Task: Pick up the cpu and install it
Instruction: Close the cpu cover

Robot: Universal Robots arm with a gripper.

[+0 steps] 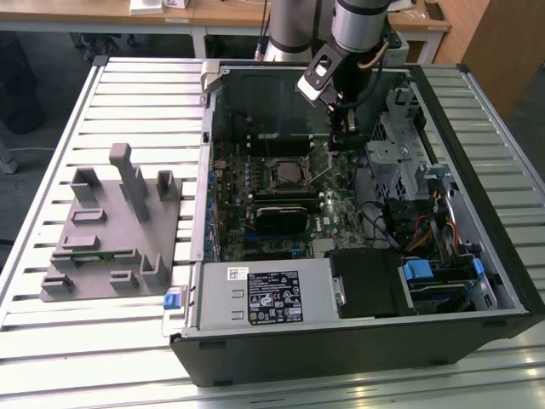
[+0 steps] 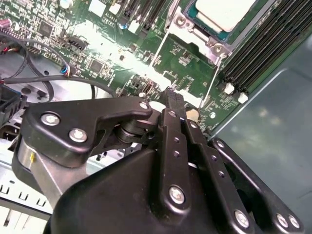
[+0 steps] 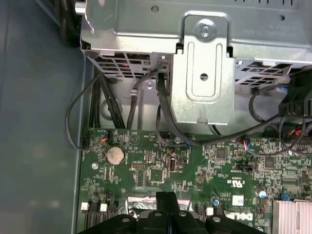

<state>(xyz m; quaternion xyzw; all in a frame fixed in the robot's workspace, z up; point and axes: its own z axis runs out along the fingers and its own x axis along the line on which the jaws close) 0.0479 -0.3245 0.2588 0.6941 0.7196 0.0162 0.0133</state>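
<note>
One gripper, fingers closed and seemingly empty, hangs over the motherboard; the cpu lies socketed.

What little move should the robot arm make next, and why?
Probably lift the gripper a little, straight up. It looks shut with nothing held, the cpu already seems to lie in its socket, and the gripper hangs close over the motherboard near loose cables, so rising first looks safest.
</note>
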